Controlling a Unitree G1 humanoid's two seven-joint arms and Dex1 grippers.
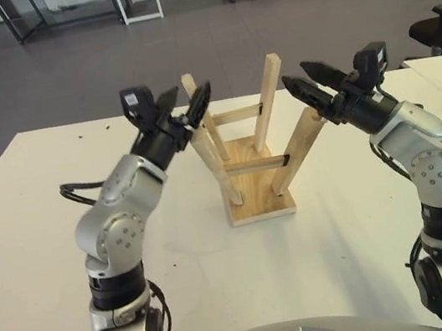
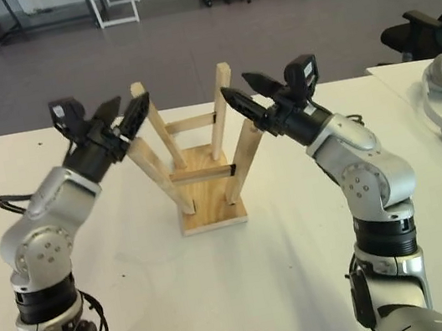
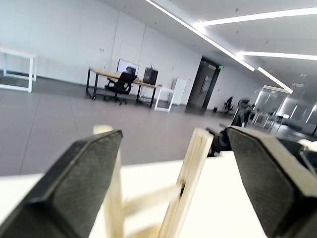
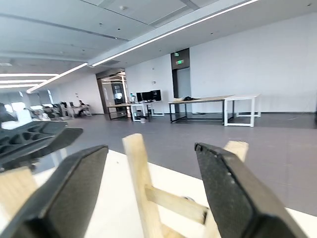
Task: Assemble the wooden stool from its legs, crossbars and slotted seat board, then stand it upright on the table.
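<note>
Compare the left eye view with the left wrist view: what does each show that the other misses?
Left eye view, not the wrist: the seat board lying flat on the table, with all four legs pointing up. Left wrist view, not the eye: ceiling light strips, a doorway, and a monitor on a desk. Both: the left gripper open by the stool legs, with a crossbar joining two of them.
</note>
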